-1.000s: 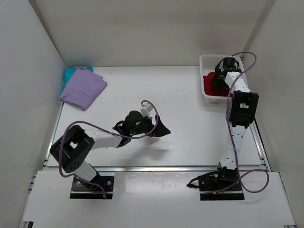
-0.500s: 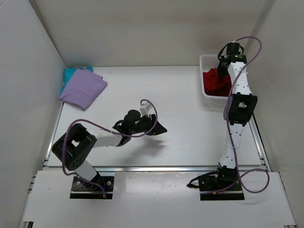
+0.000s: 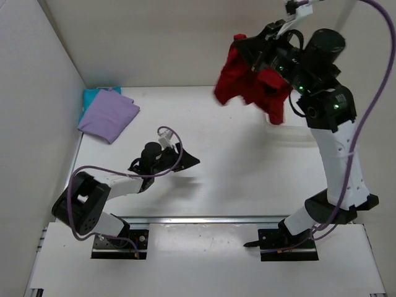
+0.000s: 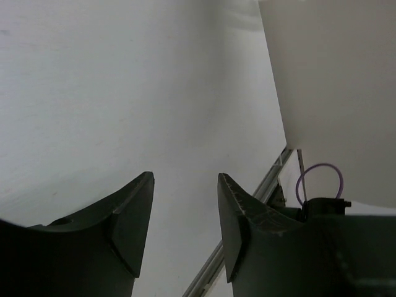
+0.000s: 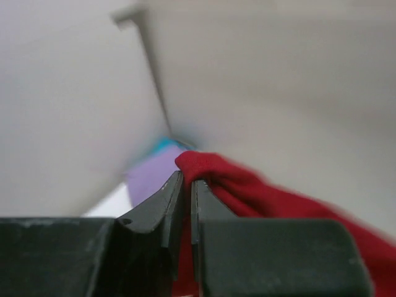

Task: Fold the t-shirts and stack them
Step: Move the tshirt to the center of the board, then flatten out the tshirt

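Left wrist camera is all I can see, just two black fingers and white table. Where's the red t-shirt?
Observer: The red t-shirt hangs in the air on the right side, clear of the table.
Operator: What's holding it up?
Observer: The right gripper; its jaws are pinched shut on a fold of the cloth.
Operator: And the other shirts?
Observer: The lavender t-shirt lies folded on top of the teal t-shirt in the far left corner.
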